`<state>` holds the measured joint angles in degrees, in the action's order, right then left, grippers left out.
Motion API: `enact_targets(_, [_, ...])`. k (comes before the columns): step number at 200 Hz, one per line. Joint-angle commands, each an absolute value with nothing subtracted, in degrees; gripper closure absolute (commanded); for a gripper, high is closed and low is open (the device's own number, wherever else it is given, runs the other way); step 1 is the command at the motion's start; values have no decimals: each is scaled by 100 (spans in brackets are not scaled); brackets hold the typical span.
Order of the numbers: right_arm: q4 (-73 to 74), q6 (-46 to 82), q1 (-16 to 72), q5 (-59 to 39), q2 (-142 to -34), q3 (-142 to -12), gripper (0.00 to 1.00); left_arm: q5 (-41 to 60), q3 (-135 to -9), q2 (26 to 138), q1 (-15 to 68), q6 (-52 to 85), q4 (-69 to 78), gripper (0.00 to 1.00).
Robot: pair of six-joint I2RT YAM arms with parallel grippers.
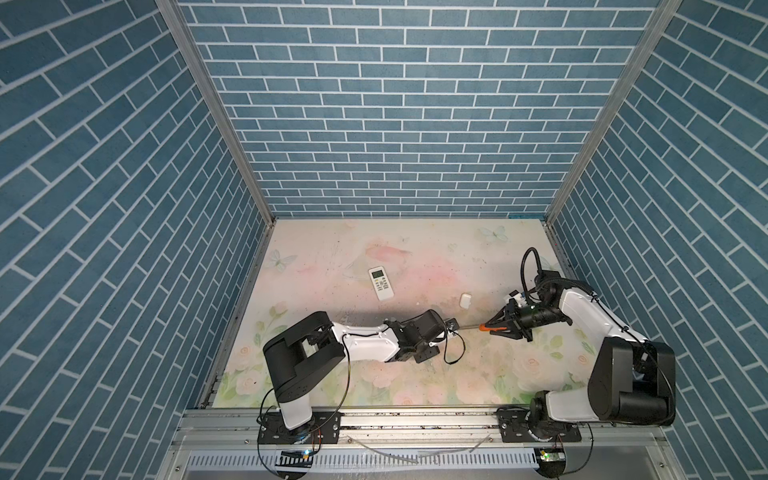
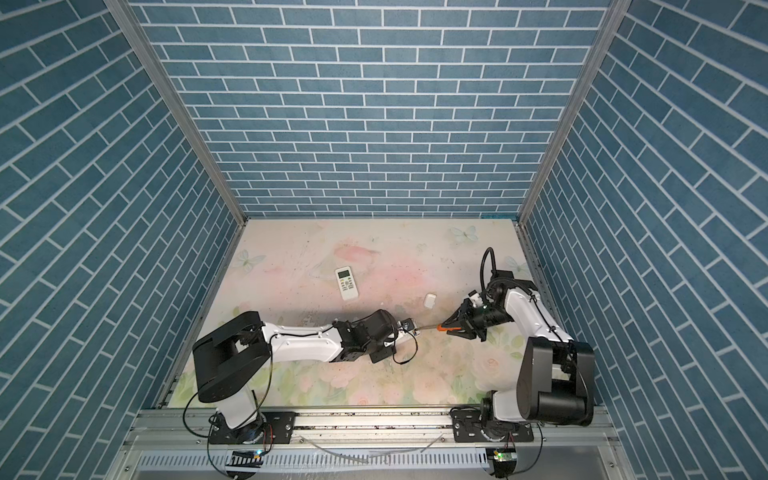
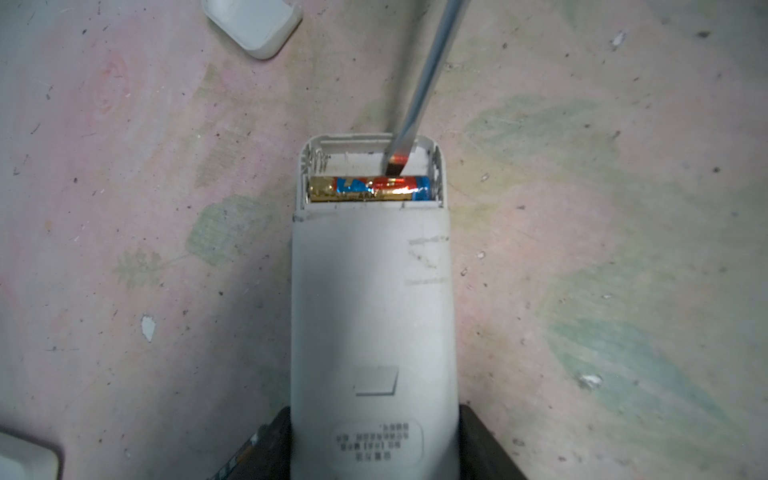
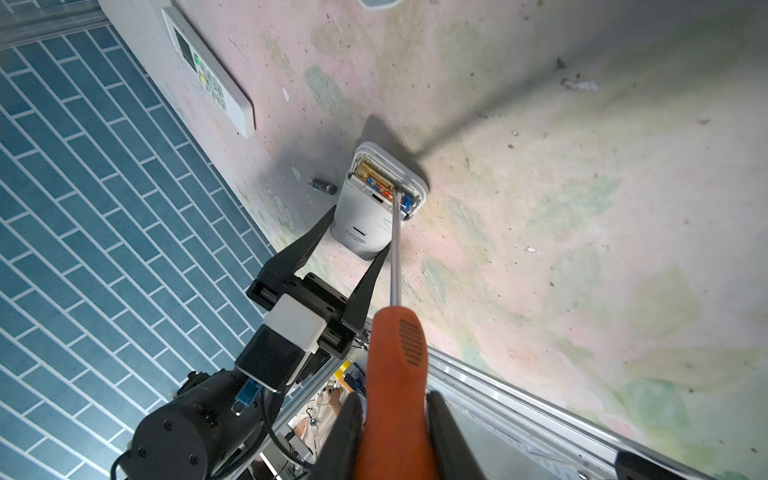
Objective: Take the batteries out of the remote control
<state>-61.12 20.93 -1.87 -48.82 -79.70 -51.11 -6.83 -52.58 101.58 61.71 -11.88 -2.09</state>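
My left gripper [image 3: 374, 432] is shut on a white remote control [image 3: 370, 299], held back side up with its battery bay uncovered. One of the batteries [image 3: 370, 188], gold, blue and red, lies across the bay; the slot beside it is empty, spring showing. My right gripper [image 4: 395, 419] is shut on an orange-handled screwdriver [image 4: 395, 357], and its flat tip sits in the empty slot against that battery. In both top views the grippers face each other near the table's middle [image 1: 451, 325] [image 2: 446, 328]. Another battery [image 4: 323, 185] lies loose on the table beside the remote.
A second white remote [image 1: 380, 284] lies face up farther back. A small white cover [image 1: 465, 300] rests on the table between that remote and my right arm, also visible as the cover [image 3: 253, 25] in the left wrist view. Blue brick walls enclose the flowered table.
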Motion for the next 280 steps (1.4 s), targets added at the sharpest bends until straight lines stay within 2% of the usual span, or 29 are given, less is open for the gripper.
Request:
enact_targets(1, [-6703,1832,-110,-4901,-7767,-5361,100,-681,-5177,10493,6206,-1223,-590,52])
enact_targets(92, [-6690,1652,-136,-4388,-7749,-5768,100,-467,-5071,10556,6210,-1169,-469,52])
enact_targets(220, [-6233,1289,-255,-4642,-8446,-5799,100,-150,-4981,10547,6206,-1226,-459,53])
enact_targets(280, [-6668,1211,-255,-4268,-8302,-5630,100,319,-5376,10720,6201,-1484,-1223,55])
